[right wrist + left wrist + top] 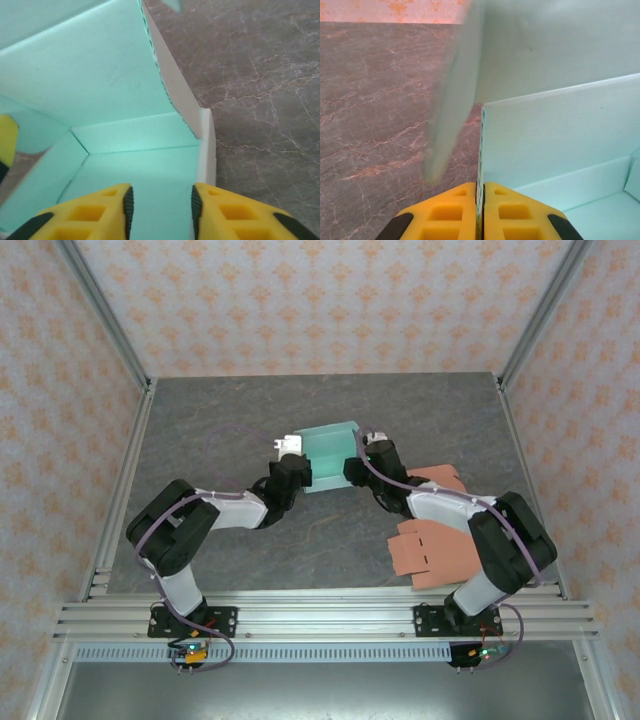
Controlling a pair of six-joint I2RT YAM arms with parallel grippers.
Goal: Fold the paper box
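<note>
A mint-green paper box [330, 455] sits half folded in the middle of the table, between both arms. My left gripper [298, 472] is at its left side, and in the left wrist view its yellow fingers [455, 212] are shut on the edge of an upright green panel [555, 135]. My right gripper [358, 468] is at the box's right side. In the right wrist view it [161, 205] stands open over the green box floor [145, 175], beside the white-edged right wall [206, 150]. A raised flap [90, 70] stands beyond.
Flat orange-brown cardboard cutouts [432, 552] lie at the right, under my right arm. A small white part of my left gripper sits at the box's upper left corner. The grey marbled table [220, 420] is ringed by aluminium rails and patterned walls.
</note>
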